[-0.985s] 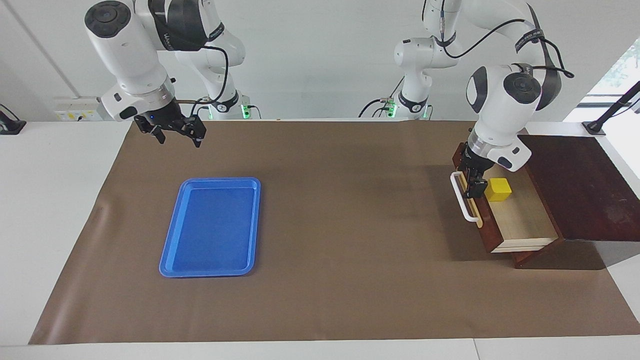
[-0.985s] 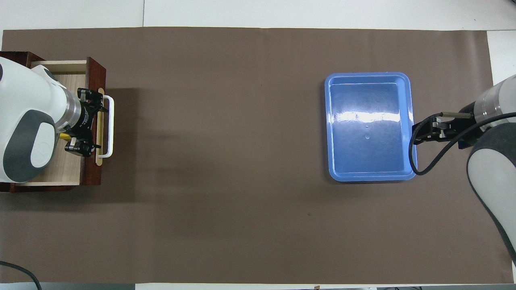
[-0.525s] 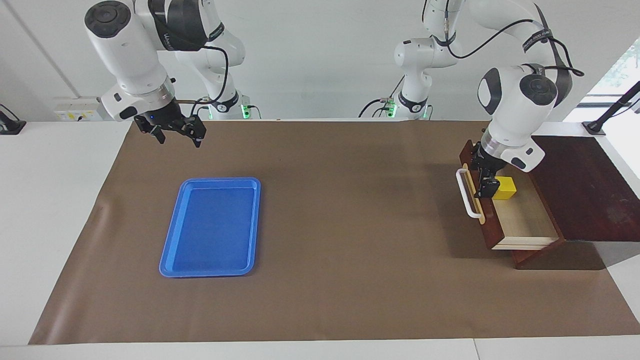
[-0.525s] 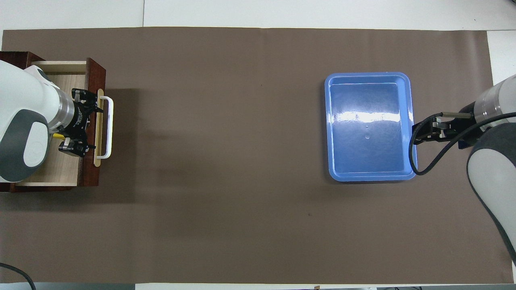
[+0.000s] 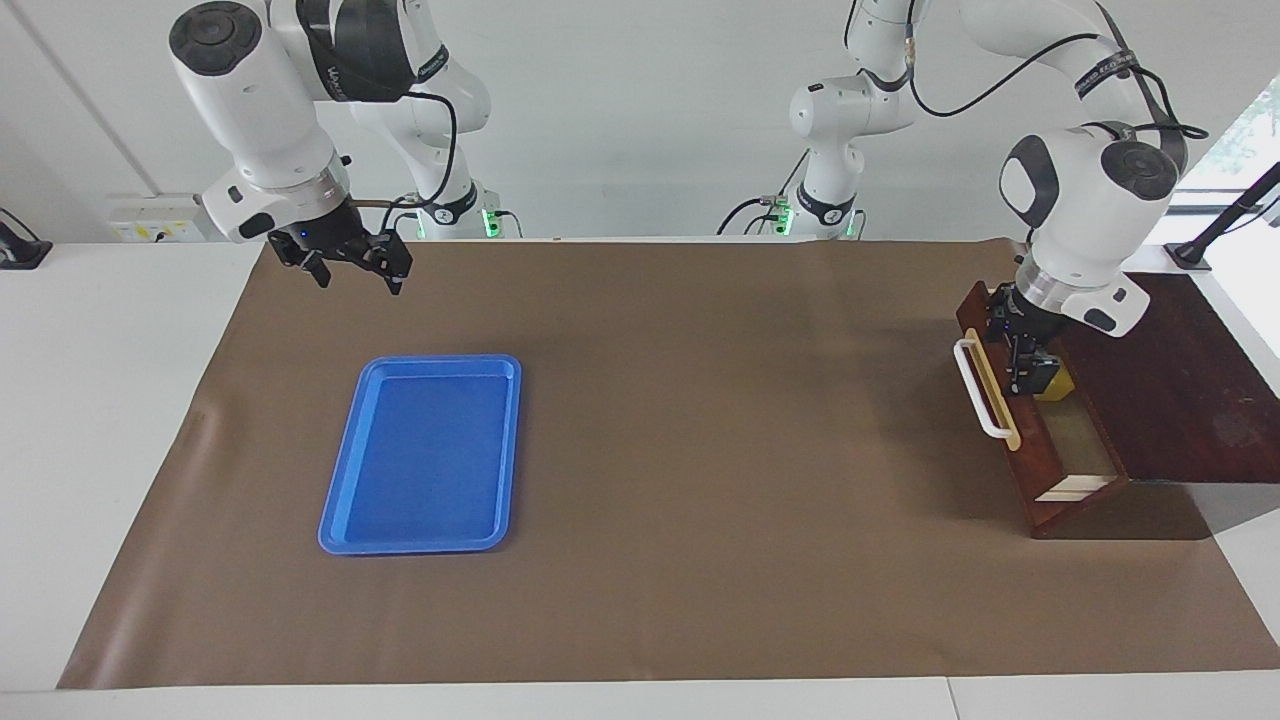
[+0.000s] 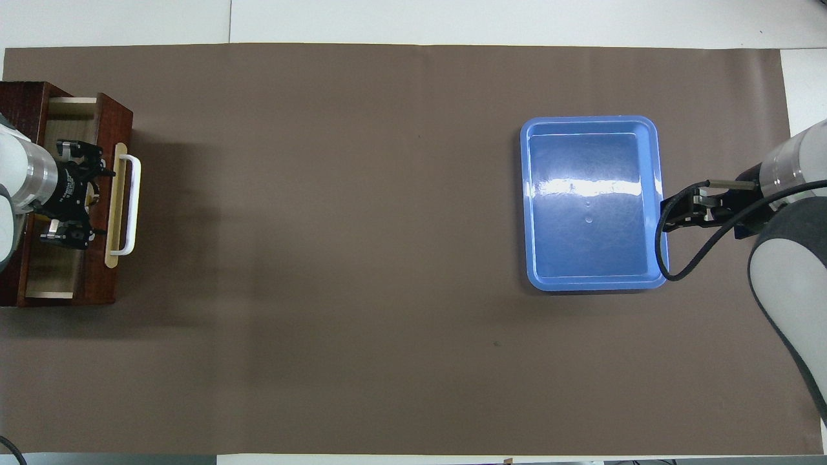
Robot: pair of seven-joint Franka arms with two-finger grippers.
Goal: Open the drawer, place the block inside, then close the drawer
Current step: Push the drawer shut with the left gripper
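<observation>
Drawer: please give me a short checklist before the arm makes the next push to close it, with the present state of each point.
1. Block inside the drawer: ok.
2. Drawer fully shut: not ok, partly open.
3. Left pincer at the drawer's front panel: ok.
4. Left pincer clear of the box's edge for the last stretch: cannot tell.
5. Right pincer waiting near the blue tray, away from the drawer: ok.

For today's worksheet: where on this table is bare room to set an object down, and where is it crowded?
Bare: the brown mat between the blue tray and the drawer. Crowded: the drawer, holding the yellow block, with the left claw in it. The right claw waits over the mat beside the tray.
</observation>
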